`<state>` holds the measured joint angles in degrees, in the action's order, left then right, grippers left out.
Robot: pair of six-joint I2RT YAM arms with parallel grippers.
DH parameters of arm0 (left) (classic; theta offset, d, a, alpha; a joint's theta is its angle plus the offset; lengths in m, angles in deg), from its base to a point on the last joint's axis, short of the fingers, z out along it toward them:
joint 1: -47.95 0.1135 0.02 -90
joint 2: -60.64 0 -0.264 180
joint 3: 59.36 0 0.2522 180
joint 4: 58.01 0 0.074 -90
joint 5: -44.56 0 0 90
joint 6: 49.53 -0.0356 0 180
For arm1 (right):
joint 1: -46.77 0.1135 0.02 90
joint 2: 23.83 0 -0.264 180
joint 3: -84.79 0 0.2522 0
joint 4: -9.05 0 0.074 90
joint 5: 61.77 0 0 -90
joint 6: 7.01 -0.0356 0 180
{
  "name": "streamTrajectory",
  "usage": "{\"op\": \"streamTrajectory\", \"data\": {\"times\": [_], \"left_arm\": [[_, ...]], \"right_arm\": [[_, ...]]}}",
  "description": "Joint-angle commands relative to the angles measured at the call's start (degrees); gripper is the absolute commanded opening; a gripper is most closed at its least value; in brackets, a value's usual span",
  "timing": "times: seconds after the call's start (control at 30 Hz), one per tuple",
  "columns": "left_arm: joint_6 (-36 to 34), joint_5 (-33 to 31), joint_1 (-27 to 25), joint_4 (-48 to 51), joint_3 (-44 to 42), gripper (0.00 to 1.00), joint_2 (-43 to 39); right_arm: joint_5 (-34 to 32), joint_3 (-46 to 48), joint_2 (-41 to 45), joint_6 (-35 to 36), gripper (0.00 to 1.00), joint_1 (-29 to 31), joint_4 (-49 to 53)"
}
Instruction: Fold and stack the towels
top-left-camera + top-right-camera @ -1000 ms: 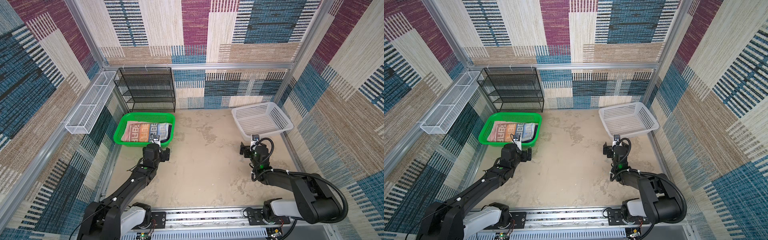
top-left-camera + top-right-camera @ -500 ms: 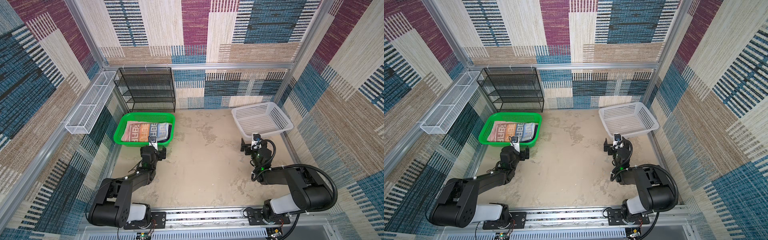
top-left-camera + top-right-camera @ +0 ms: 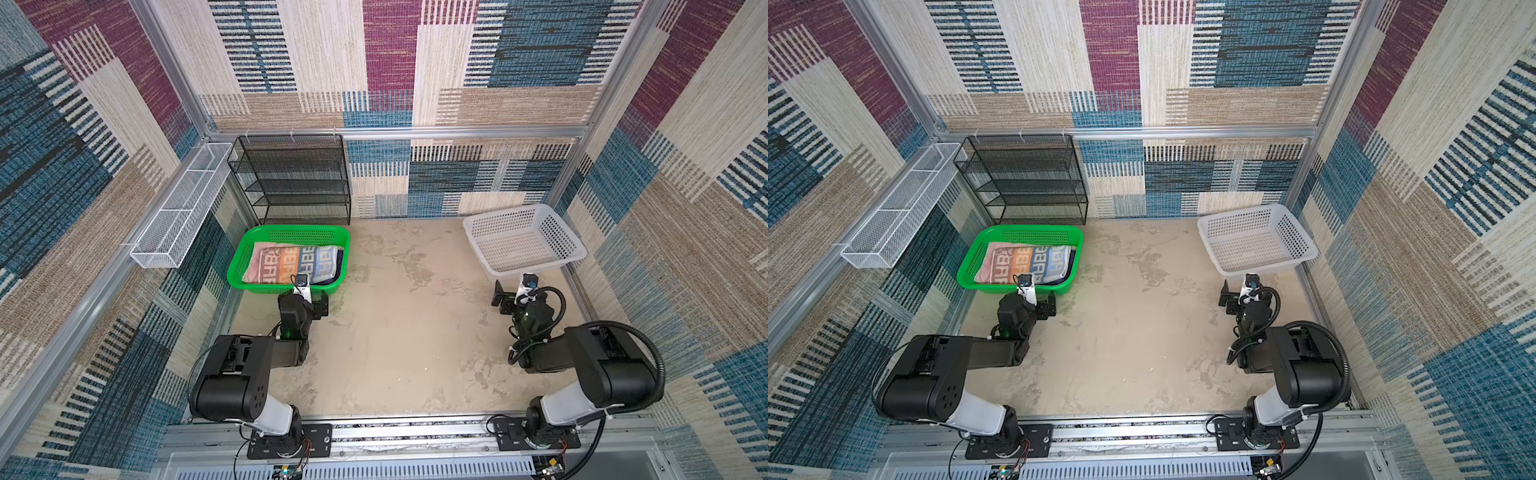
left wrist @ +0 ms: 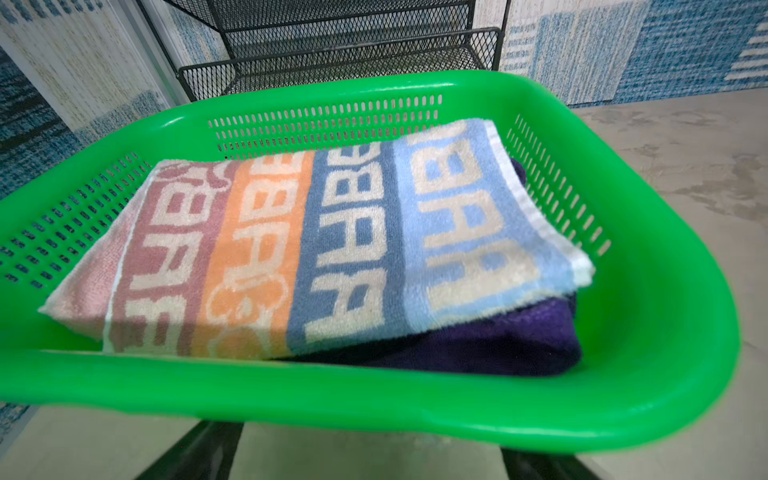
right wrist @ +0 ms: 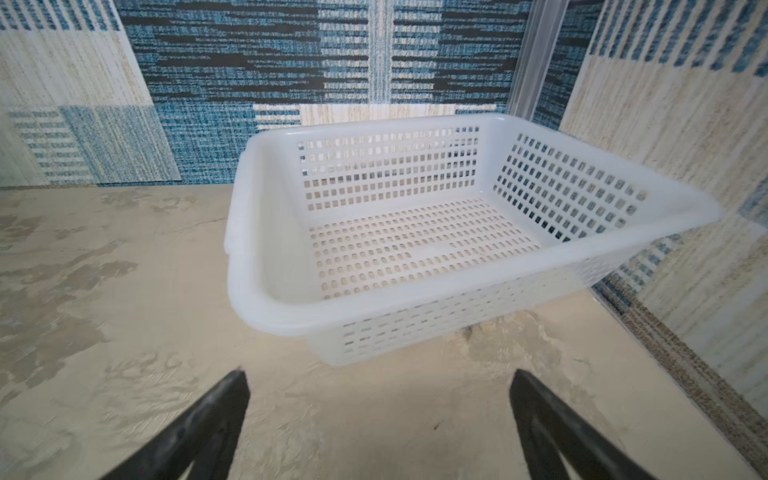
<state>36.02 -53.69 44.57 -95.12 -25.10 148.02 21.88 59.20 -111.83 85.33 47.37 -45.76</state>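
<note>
A folded lettered towel (image 4: 332, 241) lies flat on a dark purple towel (image 4: 498, 340) inside the green basket (image 4: 623, 353), far left on the worktop (image 3: 407, 332). I can't see any other towels. The white basket (image 5: 266, 232) holds nothing. My left hand (image 4: 368, 440) sits just before the green basket, my right hand (image 5: 379, 374) before the white one, both spread apart and empty. Stacking looks finished to me, so I'd park both arms clear of the green rim to avoid nudging the pile.
</note>
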Motion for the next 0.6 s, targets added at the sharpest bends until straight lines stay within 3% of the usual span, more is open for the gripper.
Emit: {"op": "streamTrajectory", "data": {"times": [0.0,0.37,0.47,0.57], "left_arm": [[0.9,0.8,0.5,-0.6,1.2,0.99,0.3],[1.1,0.9,0.6,-0.2,1.3,0.99,0.2],[1.0,0.9,0.6,-0.3,1.3,0.99,0.3],[1.0,0.9,0.5,-0.3,1.3,0.99,0.3]], "right_arm": [[2.4,0.0,0.2,-1.8,1.00,-0.2,-4.9],[2.5,0.1,0.1,-1.5,1.00,-0.1,-5.6],[7.1,-0.3,0.1,0.2,1.00,-0.2,-4.6],[5.2,0.0,0.0,-0.6,1.00,-0.2,-5.5]]}}
